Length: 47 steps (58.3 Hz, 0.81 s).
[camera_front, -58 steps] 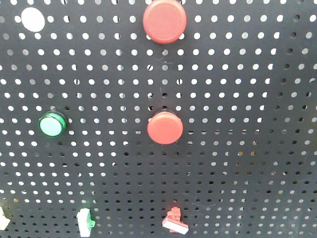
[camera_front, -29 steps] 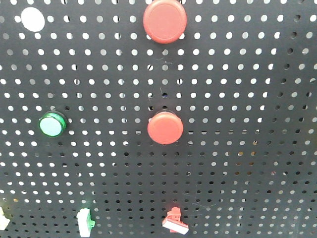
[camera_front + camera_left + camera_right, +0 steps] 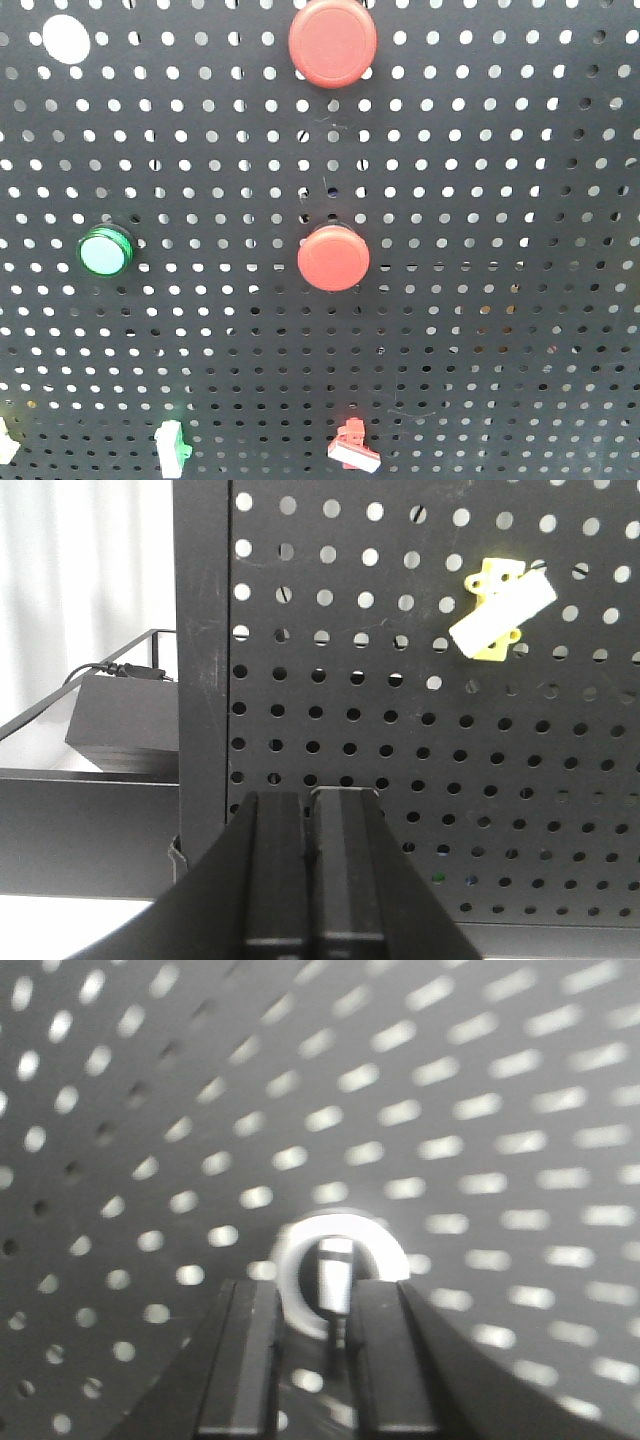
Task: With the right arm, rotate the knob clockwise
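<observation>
knob [image 3: 337, 1270]: seen only in the right wrist view, mounted on the black pegboard [image 3: 480, 1110]. a white ring [image 3: 300, 1245] circles a small grey tab. picture is blurred, detail soft.

- key relation: tab lies straight ahead of the right gripper [image 3: 312, 1288], at the mouth of the gap, a shade toward the right-hand finger.
- tab's long axis runs upright in this view, in line with the slot between the two fingers, so the flat sides face the pads.
- right jaws: parted by a narrow gap, one finger either side of the tab's line. nothing clenched as far as shows; contact at the pads is too blurred to judge.
- left gripper [image 3: 308, 798]: jaws pressed together, holding nothing, parked low at the board's edge near a yellow clip [image 3: 500, 610]. no knob in its view.
- right arm is plainly the nearer one.
- judgement: a short advance should seat the tab between the pads, then close, then a wrist roll clockwise.
- front view: cannot pick out the knob or either arm.
</observation>
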Motion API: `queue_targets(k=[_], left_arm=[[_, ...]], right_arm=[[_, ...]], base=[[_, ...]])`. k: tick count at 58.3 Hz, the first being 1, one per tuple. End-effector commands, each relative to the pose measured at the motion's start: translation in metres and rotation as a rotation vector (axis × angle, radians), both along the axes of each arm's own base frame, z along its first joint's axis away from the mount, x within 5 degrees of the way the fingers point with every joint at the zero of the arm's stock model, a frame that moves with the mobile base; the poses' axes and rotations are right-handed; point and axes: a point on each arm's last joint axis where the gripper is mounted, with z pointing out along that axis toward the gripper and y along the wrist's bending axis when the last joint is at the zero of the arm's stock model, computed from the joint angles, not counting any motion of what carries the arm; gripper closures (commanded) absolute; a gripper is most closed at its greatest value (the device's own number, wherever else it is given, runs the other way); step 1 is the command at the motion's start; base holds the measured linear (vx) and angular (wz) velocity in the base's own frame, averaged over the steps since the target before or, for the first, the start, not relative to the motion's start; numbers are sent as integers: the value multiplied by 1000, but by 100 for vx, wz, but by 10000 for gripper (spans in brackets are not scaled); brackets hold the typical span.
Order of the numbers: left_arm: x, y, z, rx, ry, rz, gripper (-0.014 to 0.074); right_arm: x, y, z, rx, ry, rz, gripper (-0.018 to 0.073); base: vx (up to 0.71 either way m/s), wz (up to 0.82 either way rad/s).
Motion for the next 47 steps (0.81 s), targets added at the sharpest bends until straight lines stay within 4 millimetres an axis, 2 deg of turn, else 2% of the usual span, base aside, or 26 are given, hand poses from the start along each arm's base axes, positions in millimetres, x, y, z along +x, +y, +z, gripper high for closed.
queue_targets(k=[1,13,20,30,32,41,47], left_arm=[[0,1,3,-17,-68,11,603],[0,1,3,-17,-68,11,603],[0,1,3,-17,-68,11,603],[0,1,3,-17,-68,11,603],[0,1,3,-17,-68,11,603],[0,1,3,-17,-68,11,603],[0,1,3,-17,-68,11,603]], right_arm=[[-3,2,14,4,-101,23,290],[-3,2,15,0,-108,22,317],[-3,2,14,-1,-105,20,395],[4,4,12,-8,-83,18,568],[5,5,11,4,-77,21,575],[15,9,8,149,-14,46,571],[19,11,6,370,57,88,570]], base=[[0,0],[0,0],[0,0],[0,0],[0,0],[0,0],[0,0]])
